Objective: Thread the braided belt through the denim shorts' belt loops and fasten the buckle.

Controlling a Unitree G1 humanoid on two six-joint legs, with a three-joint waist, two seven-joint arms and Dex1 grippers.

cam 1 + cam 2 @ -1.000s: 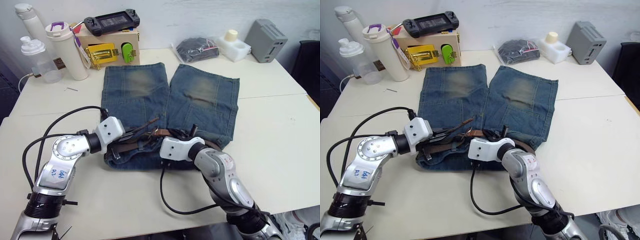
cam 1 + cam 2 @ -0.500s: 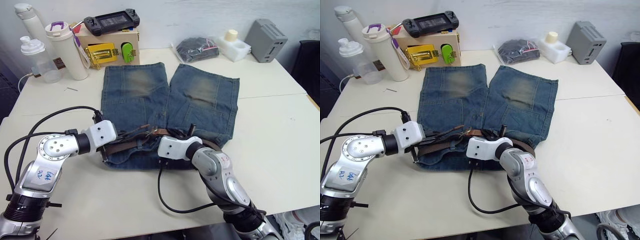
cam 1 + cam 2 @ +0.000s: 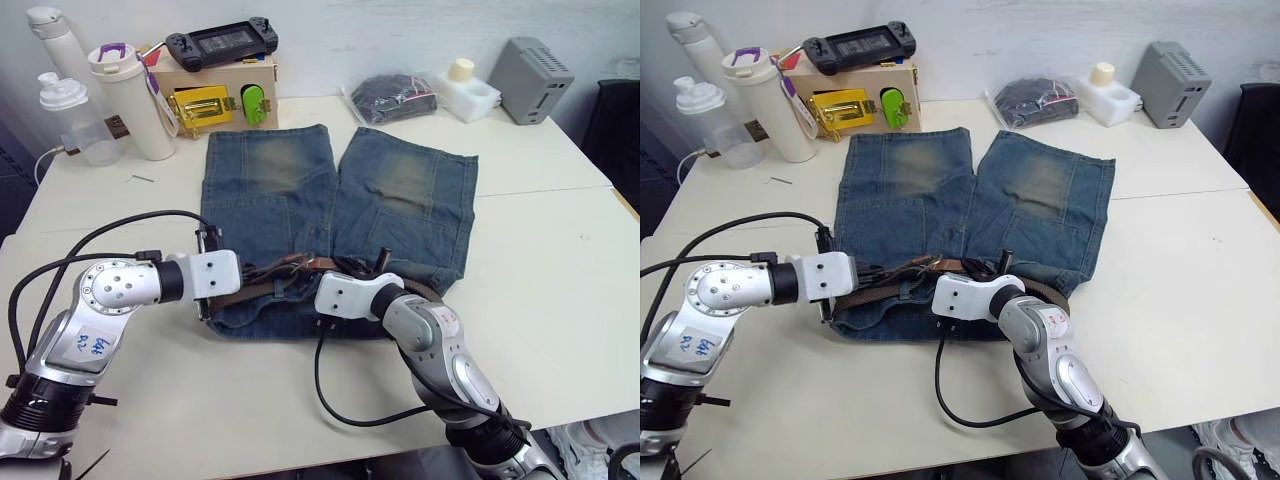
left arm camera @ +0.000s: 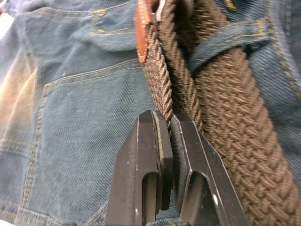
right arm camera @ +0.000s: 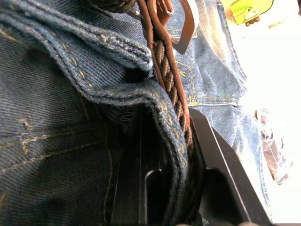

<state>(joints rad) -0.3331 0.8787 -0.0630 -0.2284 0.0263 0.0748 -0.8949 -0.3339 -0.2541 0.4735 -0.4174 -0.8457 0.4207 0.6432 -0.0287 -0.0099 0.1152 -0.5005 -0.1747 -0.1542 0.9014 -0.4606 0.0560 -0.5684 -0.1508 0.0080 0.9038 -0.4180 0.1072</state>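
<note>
The denim shorts (image 3: 340, 190) lie flat on the white table, waistband toward me. The braided belt (image 4: 235, 122) runs along the waistband and passes under a belt loop (image 4: 225, 40). My left gripper (image 3: 262, 272) is at the waistband's left part, shut on a folded stretch of the brown strap, whose leather end (image 4: 141, 28) lies just past the fingers. My right gripper (image 3: 338, 270) is at the middle of the waistband, shut on the denim edge and the belt together. The buckle (image 5: 186, 23) lies just beyond its fingers.
At the back left stand bottles (image 3: 135, 100) and a wooden box (image 3: 215, 90) with a game controller on top. A black bundle in plastic (image 3: 395, 97), a white foam block (image 3: 468, 90) and a grey box (image 3: 535, 68) sit at the back right. Arm cables (image 3: 110, 245) loop over the near table.
My left gripper has shifted a little and turned, and the belt end has turned with it. The right gripper has stayed in place.
</note>
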